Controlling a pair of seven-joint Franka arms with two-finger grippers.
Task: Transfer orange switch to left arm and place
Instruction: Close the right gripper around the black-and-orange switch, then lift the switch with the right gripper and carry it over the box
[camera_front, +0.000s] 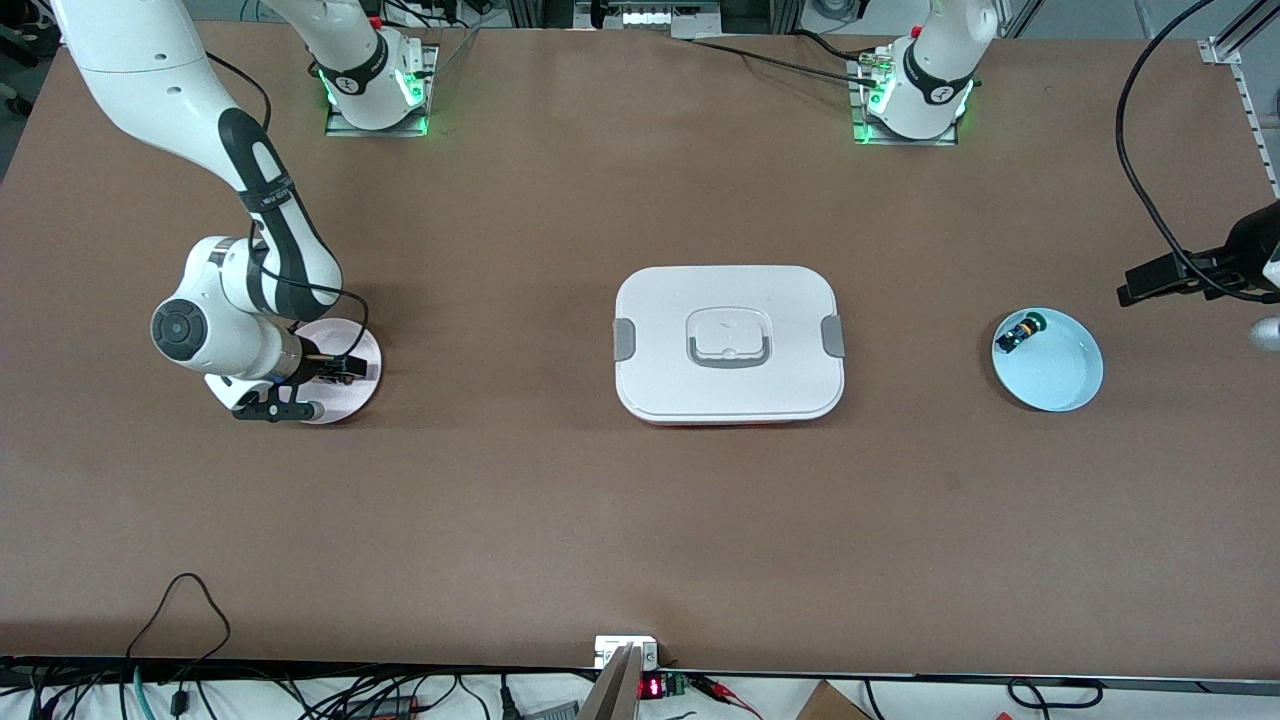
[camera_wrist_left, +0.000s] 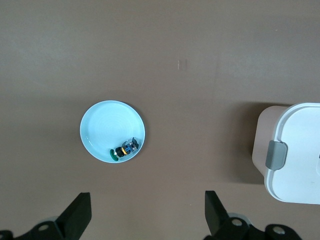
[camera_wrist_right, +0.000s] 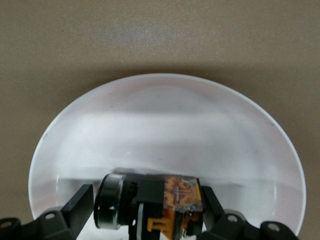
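Note:
The orange switch (camera_wrist_right: 165, 200), with a black body, orange markings and a metal ring, lies on its side in a pale pink plate (camera_front: 358, 398) (camera_wrist_right: 165, 115) toward the right arm's end of the table. My right gripper (camera_front: 335, 370) (camera_wrist_right: 147, 207) is down in that plate, open, with one finger on each side of the switch. In the front view the gripper hides the switch. My left gripper (camera_front: 1145, 283) (camera_wrist_left: 147, 215) is open and empty, up in the air over the table's left-arm end. The white box (camera_front: 728, 345) (camera_wrist_left: 300, 150) lies flat mid-table between the two plates.
A light blue plate (camera_front: 1055, 372) (camera_wrist_left: 107, 125) toward the left arm's end holds the small green-capped, blue-bodied switch (camera_front: 1020, 332) (camera_wrist_left: 124, 150). Cables and a small display run along the table edge nearest the front camera.

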